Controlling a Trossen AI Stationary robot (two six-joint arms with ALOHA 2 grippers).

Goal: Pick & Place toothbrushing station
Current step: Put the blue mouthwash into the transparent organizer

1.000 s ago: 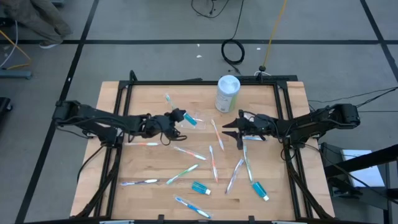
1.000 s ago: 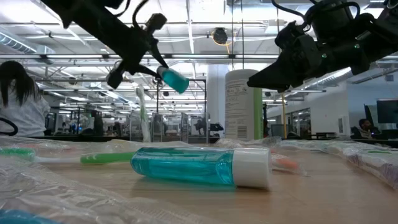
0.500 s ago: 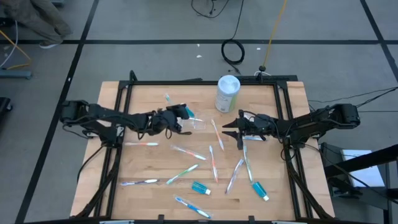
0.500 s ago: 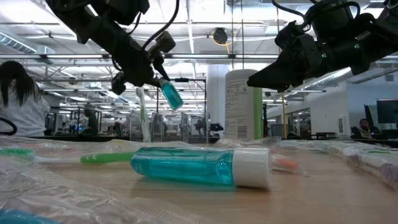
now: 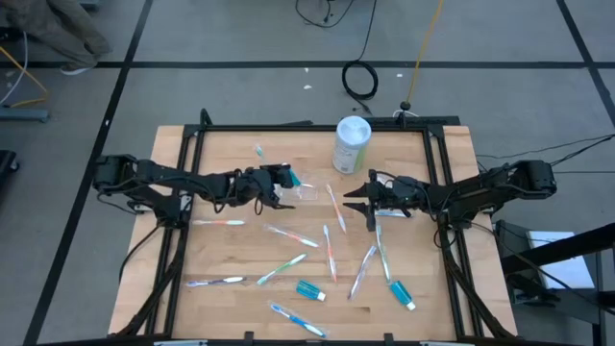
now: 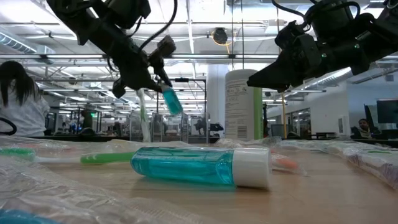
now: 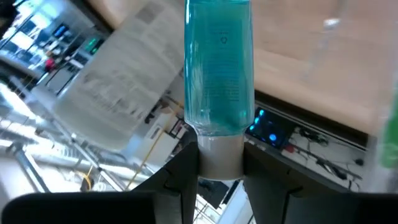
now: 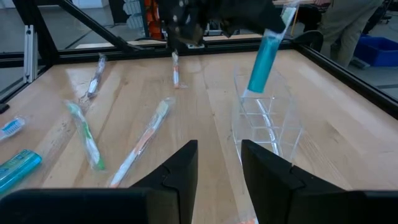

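Left end effector [image 5: 282,177] clamps toothpaste tube [image 6: 171,101] by its cap — seemingly just above clear cup [image 8: 268,122].

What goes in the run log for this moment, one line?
left gripper: shut on toothpaste tube, cap end gripped | tube: hanging above clear cup | right gripper: open, empty, waiting right of cup | stage: placing

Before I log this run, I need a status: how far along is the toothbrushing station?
Early. A toothbrush already stands inside the clear cup. In hand: the left gripper holds a blue toothpaste tube by its white cap, tube end down above the cup. The right gripper waits open and empty mid-table. Left: two tubes and the scattered toothbrushes on the table.
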